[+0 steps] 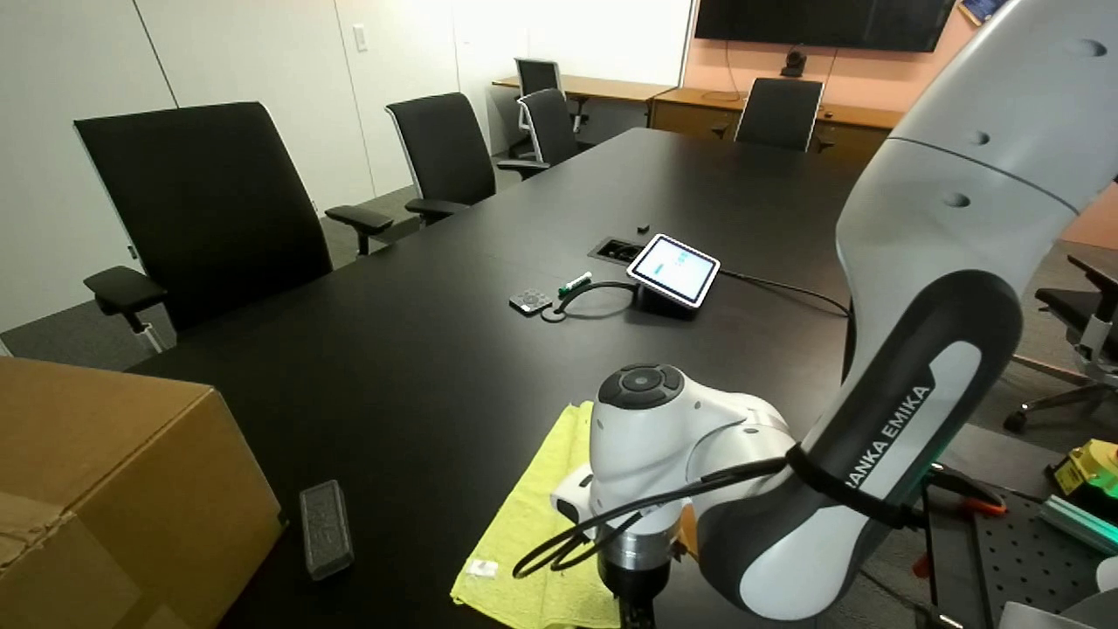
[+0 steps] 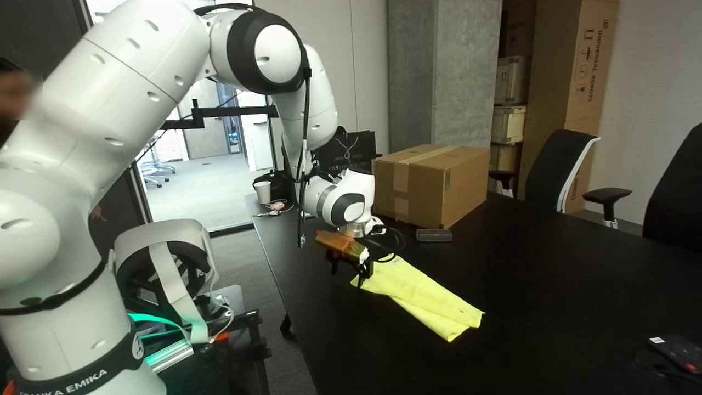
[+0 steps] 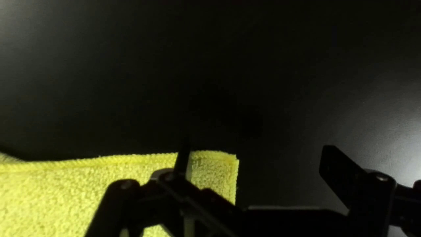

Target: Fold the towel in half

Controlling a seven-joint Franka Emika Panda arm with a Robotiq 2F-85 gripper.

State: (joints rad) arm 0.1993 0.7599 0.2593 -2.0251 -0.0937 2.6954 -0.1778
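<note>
The yellow-green towel (image 1: pixel 515 542) lies on the black table (image 1: pixel 393 411). In an exterior view the towel (image 2: pixel 422 291) forms a long narrow shape, with one layer lying over another and their edges offset at the end away from the gripper. My gripper (image 2: pixel 346 278) is at the towel's near end, low over the table. In the wrist view the gripper (image 3: pixel 256 154) is open and empty. Its left finger is over the towel (image 3: pixel 49 197) near a corner, and its right finger is over bare table. I cannot tell whether the fingertips touch the towel. The arm hides part of the towel in an exterior view.
A cardboard box (image 1: pixel 122 498) and a dark eraser-like block (image 1: pixel 325 528) stand beyond the towel; the box (image 2: pixel 433 186) also shows in an exterior view. A tablet (image 1: pixel 674 269), a green marker (image 1: pixel 575 283) and a remote (image 2: pixel 677 351) lie on the table. Chairs line its side.
</note>
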